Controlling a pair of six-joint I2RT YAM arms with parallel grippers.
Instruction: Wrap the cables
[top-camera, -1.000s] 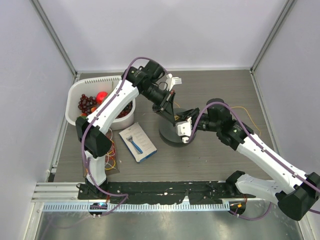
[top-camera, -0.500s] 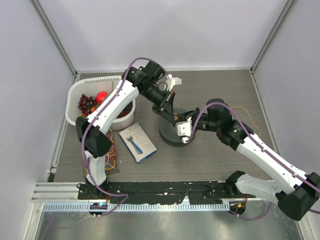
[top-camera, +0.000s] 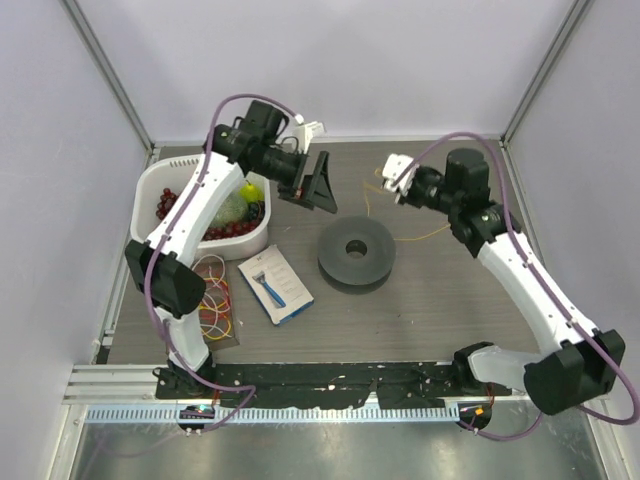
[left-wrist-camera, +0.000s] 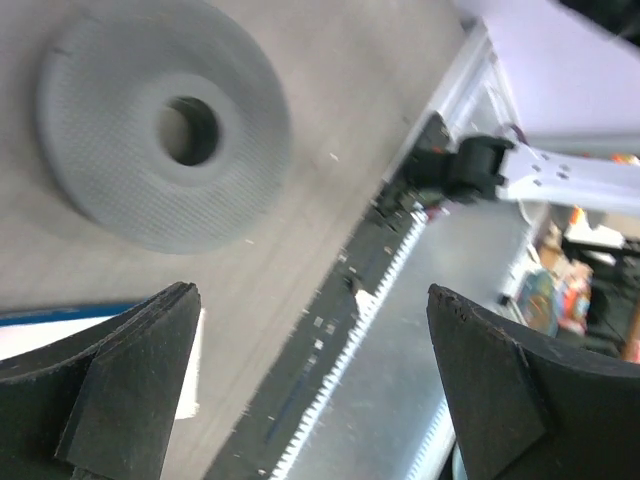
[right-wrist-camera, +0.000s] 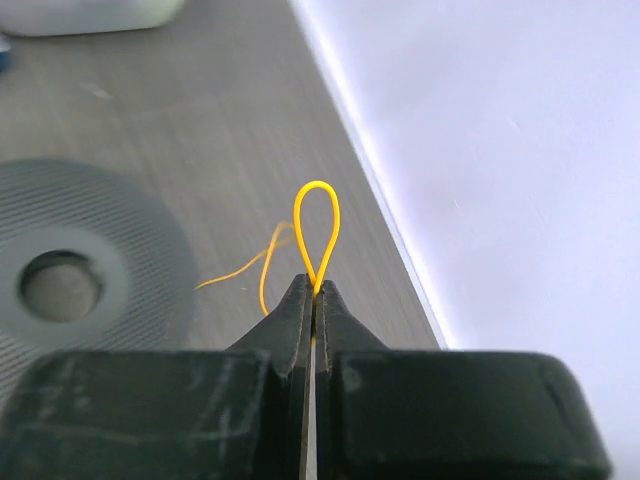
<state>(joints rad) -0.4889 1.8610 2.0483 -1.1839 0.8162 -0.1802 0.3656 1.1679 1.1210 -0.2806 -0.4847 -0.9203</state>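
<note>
Spool (top-camera: 355, 252) lies bare mid-table, both grippers gone from it. The left gripper (top-camera: 318, 185), shut before, now hangs beside the bin (top-camera: 148, 195) with fingers spread wide; the right gripper (right-wrist-camera: 313, 292) has drawn back-right, fingers pressed on a loop of yellow wire (right-wrist-camera: 318, 190).

**Table** (top-camera: 440, 320): grey-brown wood-grain top, matte.
**Back wall** (top-camera: 330, 60): plain pale lilac panel that met the table's far edge.
**Left wall** (top-camera: 50, 200), **right wall** (top-camera: 600, 180): matching pale panels.
**Left post** (top-camera: 110, 75), **right post** (top-camera: 543, 70): bare aluminium, one at each far corner.
**Near edge:** black strip (top-camera: 330, 376), white toothed rail (top-camera: 300, 412), then brushed metal sheet (top-camera: 330, 452).
**Light:** even and soft, with faint shadows.
</note>
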